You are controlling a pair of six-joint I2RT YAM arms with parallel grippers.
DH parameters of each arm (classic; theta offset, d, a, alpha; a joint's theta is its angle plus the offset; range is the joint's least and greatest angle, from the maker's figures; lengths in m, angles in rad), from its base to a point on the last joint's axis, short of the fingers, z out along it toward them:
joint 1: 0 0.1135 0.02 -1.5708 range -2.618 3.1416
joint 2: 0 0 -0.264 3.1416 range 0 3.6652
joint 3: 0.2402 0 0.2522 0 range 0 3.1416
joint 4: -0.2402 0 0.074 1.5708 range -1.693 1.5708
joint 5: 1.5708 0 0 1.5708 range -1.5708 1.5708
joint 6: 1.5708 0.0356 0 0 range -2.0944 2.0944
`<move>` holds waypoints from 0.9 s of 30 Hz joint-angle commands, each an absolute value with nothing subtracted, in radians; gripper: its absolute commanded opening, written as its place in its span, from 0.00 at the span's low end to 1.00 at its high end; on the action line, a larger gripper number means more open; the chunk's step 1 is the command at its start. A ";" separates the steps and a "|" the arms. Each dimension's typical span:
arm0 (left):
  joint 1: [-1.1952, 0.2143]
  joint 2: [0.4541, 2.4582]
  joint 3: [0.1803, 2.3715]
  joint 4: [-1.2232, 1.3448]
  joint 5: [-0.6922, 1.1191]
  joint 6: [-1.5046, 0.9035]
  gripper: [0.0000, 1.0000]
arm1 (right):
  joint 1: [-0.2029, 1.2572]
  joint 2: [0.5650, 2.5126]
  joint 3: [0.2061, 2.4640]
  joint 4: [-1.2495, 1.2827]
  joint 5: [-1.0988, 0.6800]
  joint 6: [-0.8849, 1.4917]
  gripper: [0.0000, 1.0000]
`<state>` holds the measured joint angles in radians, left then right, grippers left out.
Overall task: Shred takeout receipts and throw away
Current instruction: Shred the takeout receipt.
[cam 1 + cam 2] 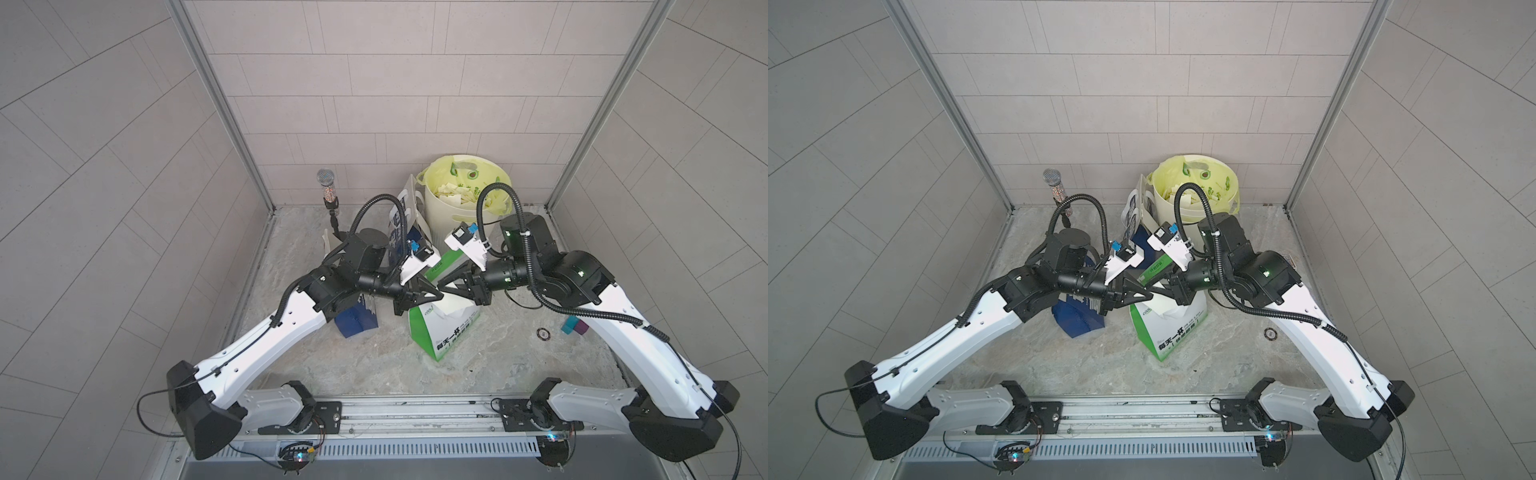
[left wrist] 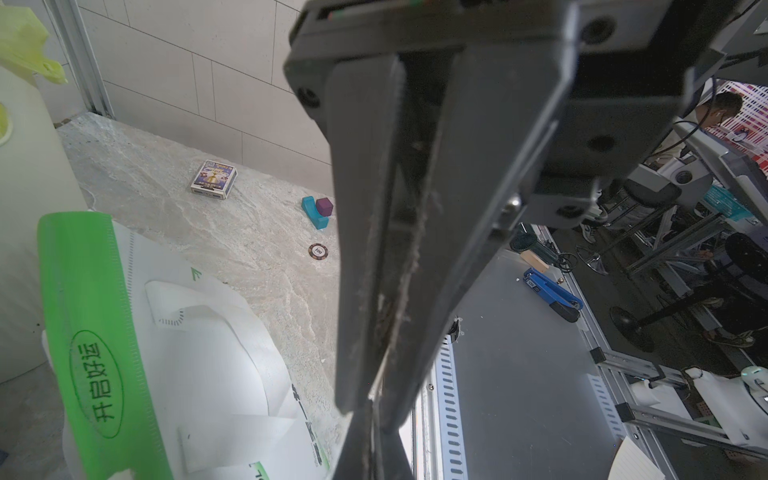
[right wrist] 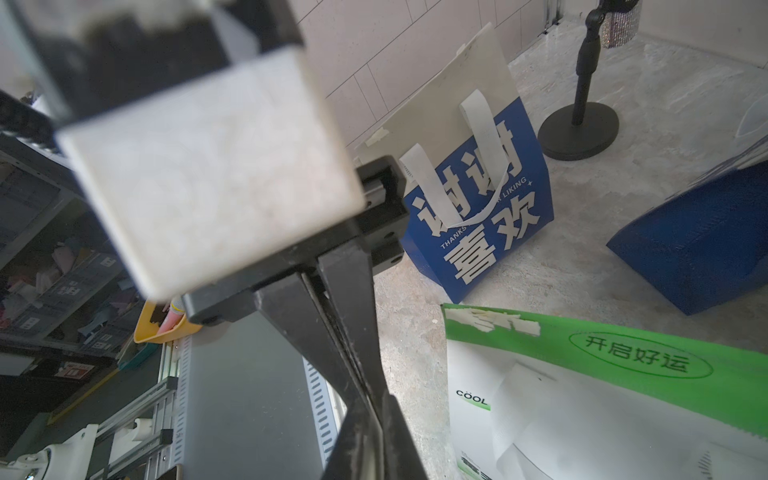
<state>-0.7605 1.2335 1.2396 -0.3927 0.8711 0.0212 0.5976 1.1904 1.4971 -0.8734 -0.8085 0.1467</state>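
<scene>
2 pincers meet over the bag (image 1: 444, 332)
Both clenched: left gripper (image 1: 437, 296) and right gripper (image 1: 443, 289) tip to tip; grasping anything, cannot tell.

Green-white bag (image 1: 441, 337) mid-table, bin (image 1: 446, 222) behind it, fallen blue bag (image 1: 358, 324) left; near tabletop (image 1: 374, 370) strip free.

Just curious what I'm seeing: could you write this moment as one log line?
left gripper: shut | right gripper: shut | tips: together above green-and-white bag | held: cannot tell | bin: paper scraps inside
</scene>
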 commanded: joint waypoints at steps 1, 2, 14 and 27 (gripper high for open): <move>-0.766 1.233 1.270 -0.402 0.869 0.058 0.00 | 0.603 1.184 1.486 -0.854 -0.825 0.135 0.00; -0.768 1.230 1.270 -0.403 0.861 0.061 0.00 | 0.602 1.184 1.485 -0.853 -0.819 0.135 0.00; -0.873 1.130 1.220 -0.329 0.416 0.319 0.00 | 0.602 1.193 1.496 -0.843 -0.451 0.265 0.00; -0.916 1.001 1.080 -0.060 0.164 0.380 0.00 | 0.513 1.159 1.487 -0.886 -0.093 0.306 0.00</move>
